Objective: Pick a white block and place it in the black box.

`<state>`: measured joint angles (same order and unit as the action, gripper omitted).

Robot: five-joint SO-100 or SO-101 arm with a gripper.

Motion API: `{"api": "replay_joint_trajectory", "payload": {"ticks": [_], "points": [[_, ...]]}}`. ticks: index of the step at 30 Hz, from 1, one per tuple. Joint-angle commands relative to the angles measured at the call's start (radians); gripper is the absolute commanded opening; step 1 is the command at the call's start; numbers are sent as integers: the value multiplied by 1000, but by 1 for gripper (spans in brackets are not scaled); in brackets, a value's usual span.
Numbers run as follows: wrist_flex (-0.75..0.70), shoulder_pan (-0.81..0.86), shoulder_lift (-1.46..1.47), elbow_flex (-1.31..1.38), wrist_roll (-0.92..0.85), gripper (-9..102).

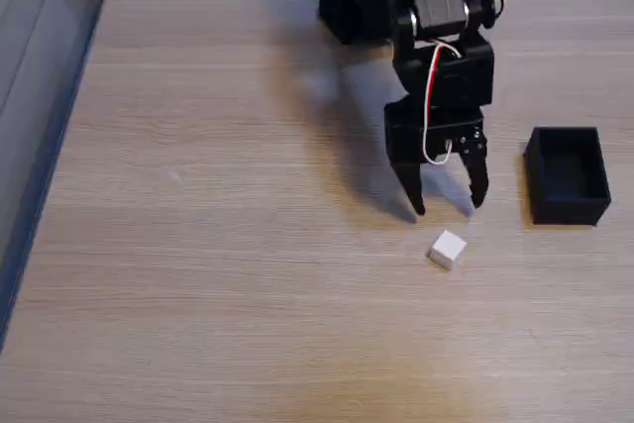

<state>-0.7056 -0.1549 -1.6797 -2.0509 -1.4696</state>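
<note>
While claw (448,207) gapes empty near white block (448,249), black box (568,174) sits rightward, unobstructed.

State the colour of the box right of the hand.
Matte black box, clearest in the fixed view.

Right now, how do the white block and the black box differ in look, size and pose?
The white block is a solid cube; the black box is hollow with an open top. The block is much smaller than the box. The block sits turned against the table edges; the box lies nearly square. Both rest on the wooden table, untouched.
</note>
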Motion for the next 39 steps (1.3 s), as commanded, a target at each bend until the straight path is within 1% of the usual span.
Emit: {"api": "replay_joint_trajectory", "payload": {"ticks": [1, 8, 12, 31, 39], "points": [[18, 15, 48, 87, 2, 29], [41, 32, 137, 176, -9, 30], [60, 44, 164, 189, -26, 30], [60, 52, 219, 241, -60, 28], [60, 40, 241, 272, -71, 22]]}}
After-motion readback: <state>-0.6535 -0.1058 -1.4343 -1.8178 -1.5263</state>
